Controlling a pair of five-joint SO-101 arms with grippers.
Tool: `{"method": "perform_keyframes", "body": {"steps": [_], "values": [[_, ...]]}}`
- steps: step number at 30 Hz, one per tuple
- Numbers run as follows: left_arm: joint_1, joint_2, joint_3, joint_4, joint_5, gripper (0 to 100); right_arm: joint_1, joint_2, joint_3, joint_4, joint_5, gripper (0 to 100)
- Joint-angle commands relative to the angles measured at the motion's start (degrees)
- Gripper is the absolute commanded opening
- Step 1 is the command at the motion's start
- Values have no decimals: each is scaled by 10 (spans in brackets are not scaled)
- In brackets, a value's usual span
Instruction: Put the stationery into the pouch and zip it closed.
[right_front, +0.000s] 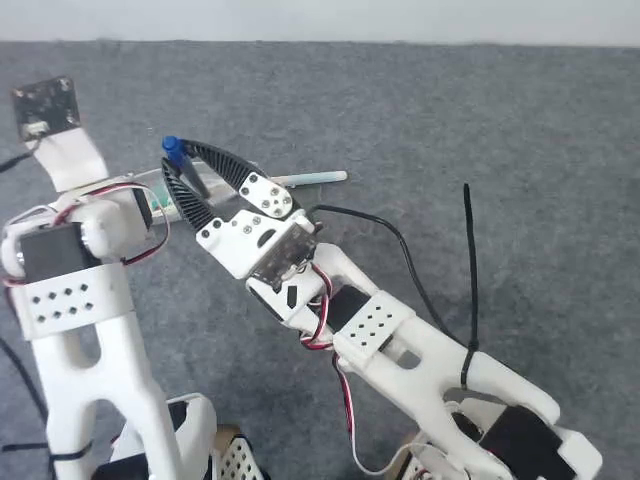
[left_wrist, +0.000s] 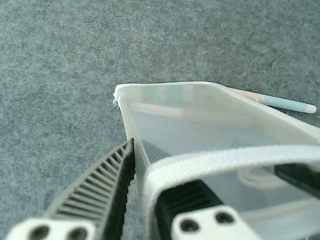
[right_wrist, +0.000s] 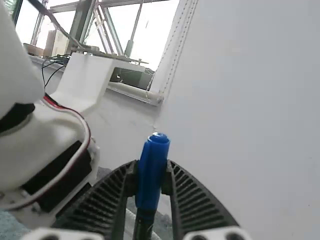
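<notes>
1. Left gripper (left_wrist: 143, 167), closest to its own wrist cam: black ribbed fingers (left_wrist: 102, 195) pinch one wall of the pouch (left_wrist: 200, 125), one finger outside and the other inside the mouth.
2. Pouch: see-through plastic w/ a white woven band (left_wrist: 225, 160) along the open edge. It sits on the left part of the table. The high view catches a sliver of it (right_front: 160, 185) behind the left arm (right_front: 75, 290).
3. Right gripper (right_wrist: 150, 172) is clamped on a blue marker (right_wrist: 151, 160), w/ the rounded end poking out past the fingertips. In the high view that gripper (right_front: 178, 160) sits over the pouch area at the far-left end of the right arm (right_front: 400, 340), marker (right_front: 172, 149) at its tip. Can't tell if marker and pouch touch.
4. Pen (left_wrist: 280, 102): slim, pastel pink and pale blue, flat on the surface just beyond the pouch's far wall. The high view puts it (right_front: 310, 179) to the right of the pouch, next to the right gripper's base.
5. Surface: fuzzy grey carpet (right_front: 480, 120) across the whole table. A thin black cable (right_front: 470, 270) runs along the right arm.
6. Room: the right wrist cam looks up at a plain white wall (right_wrist: 250, 100) and bright windows (right_wrist: 115, 25) w/ metal frames.
7. Both arms are white plastic shells w/ rows of small holes, plus red and black wires at the joints.
</notes>
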Motion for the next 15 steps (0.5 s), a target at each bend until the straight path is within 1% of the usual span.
{"method": "perform_keyframes", "body": {"steps": [1, 3, 4, 9, 15], "values": [[8, -6, -4, -2, -7, 12, 7, -7, -13, -11, 15, 124], [8, -6, -4, -2, -7, 12, 7, -7, -13, -10, 15, 202], [8, -6, -4, -3, -7, 12, 7, -7, -13, -10, 15, 214], [8, -6, -4, -3, -7, 12, 6, -11, -13, -11, 15, 154], [8, -6, -4, -2, -7, 12, 8, -29, -14, -10, 16, 150]]}}
